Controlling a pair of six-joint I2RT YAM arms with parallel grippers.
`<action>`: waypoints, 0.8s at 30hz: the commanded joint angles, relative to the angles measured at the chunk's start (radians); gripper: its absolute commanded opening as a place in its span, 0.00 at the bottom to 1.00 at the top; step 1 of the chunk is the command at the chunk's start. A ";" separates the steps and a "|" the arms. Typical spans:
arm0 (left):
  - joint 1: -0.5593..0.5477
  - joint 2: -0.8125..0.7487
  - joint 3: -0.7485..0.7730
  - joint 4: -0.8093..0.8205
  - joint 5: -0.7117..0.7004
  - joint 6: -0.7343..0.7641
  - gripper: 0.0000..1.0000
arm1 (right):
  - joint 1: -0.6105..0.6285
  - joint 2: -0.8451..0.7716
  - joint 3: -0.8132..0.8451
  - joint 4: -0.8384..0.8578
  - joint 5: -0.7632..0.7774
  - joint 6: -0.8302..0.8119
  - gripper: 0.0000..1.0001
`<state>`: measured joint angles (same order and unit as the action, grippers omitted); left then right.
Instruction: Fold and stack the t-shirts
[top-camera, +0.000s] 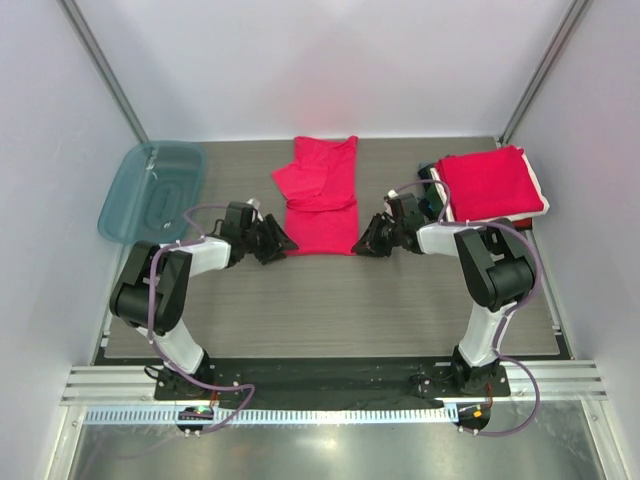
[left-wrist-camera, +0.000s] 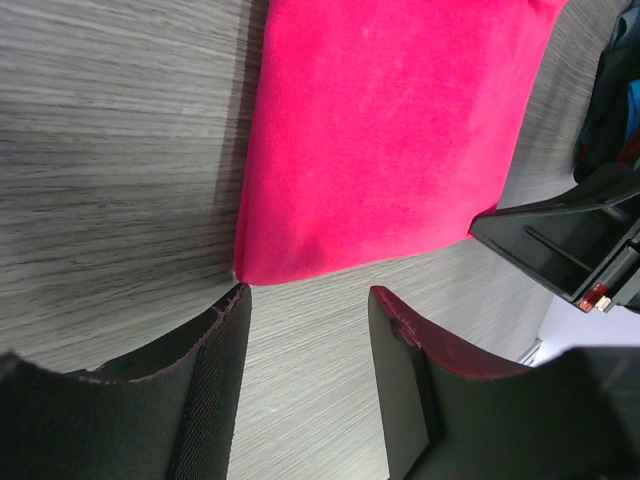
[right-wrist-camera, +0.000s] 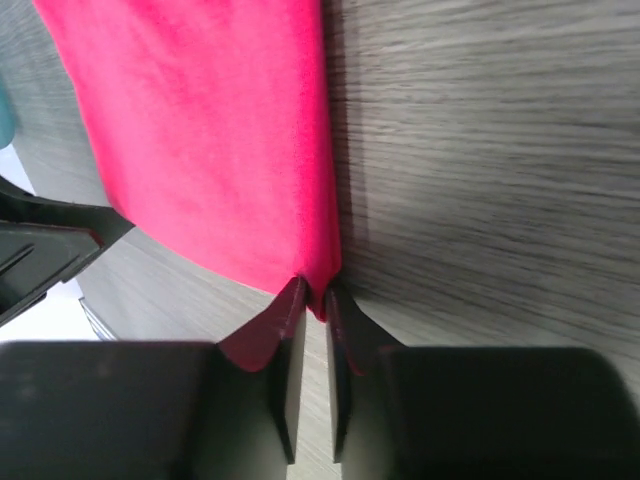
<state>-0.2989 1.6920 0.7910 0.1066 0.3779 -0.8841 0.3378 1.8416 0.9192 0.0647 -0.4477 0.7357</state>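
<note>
At red t-shirt (right-wrist-camera: 200, 130) corner, right gripper (right-wrist-camera: 314, 292) clamps.

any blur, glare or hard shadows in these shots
Top view: even soft light, sharp throughout. Left wrist view: the left gripper is dark and near the lens; the red shirt throws a soft shadow leftward onto the table. Right wrist view: table grain slightly smeared, dark shadow beside the shirt above the right gripper.
</note>
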 joint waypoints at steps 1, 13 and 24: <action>0.006 0.006 -0.010 0.041 0.007 -0.001 0.51 | 0.001 0.008 0.004 0.021 0.029 -0.010 0.16; 0.007 0.030 -0.027 0.031 -0.120 0.037 0.37 | 0.001 0.008 0.009 0.024 0.017 -0.018 0.05; 0.003 0.089 -0.012 0.074 -0.080 0.013 0.06 | 0.001 -0.028 0.003 0.017 0.015 -0.018 0.02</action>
<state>-0.2981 1.7706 0.7921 0.2089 0.3233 -0.8898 0.3378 1.8481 0.9192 0.0658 -0.4404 0.7357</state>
